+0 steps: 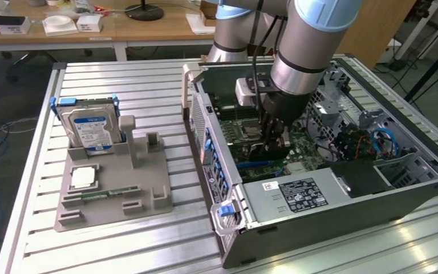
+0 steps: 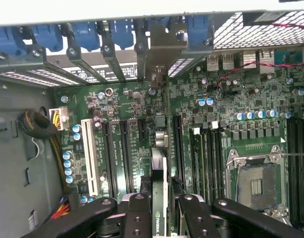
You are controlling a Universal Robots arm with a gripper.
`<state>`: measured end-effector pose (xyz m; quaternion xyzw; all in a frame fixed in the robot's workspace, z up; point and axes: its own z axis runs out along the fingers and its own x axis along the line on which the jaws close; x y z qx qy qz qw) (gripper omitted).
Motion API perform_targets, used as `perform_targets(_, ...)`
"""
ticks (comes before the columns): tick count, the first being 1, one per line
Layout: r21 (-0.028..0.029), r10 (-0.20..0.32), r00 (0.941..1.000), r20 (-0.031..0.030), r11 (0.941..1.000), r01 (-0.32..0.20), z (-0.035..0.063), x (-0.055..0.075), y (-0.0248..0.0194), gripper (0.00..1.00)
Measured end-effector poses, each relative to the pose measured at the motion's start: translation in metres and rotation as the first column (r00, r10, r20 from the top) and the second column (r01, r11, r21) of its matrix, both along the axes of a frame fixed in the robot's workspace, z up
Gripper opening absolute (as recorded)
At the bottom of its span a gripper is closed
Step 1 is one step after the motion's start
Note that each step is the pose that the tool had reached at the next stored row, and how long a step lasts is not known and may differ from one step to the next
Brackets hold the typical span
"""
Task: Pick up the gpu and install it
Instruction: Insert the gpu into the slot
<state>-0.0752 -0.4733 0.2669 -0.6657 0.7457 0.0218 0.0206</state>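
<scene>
The gpu (image 2: 160, 198) is a thin black card seen edge-on, with a green logo near the fingers and its silver bracket (image 2: 161, 47) still short of the case's rear slot wall. My gripper (image 2: 160, 220) is shut on it, one black finger (image 2: 137, 215) on each side. The card hangs over the green motherboard (image 2: 127, 99), in line with the long black expansion slots. In the exterior view, the gripper (image 1: 269, 147) reaches down into the open computer case (image 1: 203, 142), holding the dark gpu (image 1: 264, 154) just above the board.
A grey parts holder (image 1: 112, 188) on the exterior view's left carries a silver hard drive (image 1: 91, 130), a processor chip (image 1: 84, 178) and a green memory stick (image 1: 105, 194). Inside the case sit the power supply (image 1: 295, 197), a processor socket (image 2: 256, 186) and blue slot clips (image 2: 87, 34).
</scene>
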Motion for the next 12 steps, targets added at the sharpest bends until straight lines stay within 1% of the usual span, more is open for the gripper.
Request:
perform_targets(2, 0.0001, 0.001, 1.0000, -0.0011, 1.0000, -0.001, 0.0022, -0.0001, 0.0000, 0.26)
perform_targets(6, 0.0001, 0.002, 1.0000, -0.0014, 1.0000, -0.002, 0.0022, 0.0001, 0.0000, 0.26)
perform_targets(9, -0.0017, 0.002, 1.0000, -0.0002, 1.0000, -0.002, -0.0007, 0.0001, 0.0000, 0.26)
perform_targets(12, -0.0019, 0.002, 1.0000, 0.0015, 1.0000, -0.002, -0.0048, 0.0001, 0.0000, 0.26)
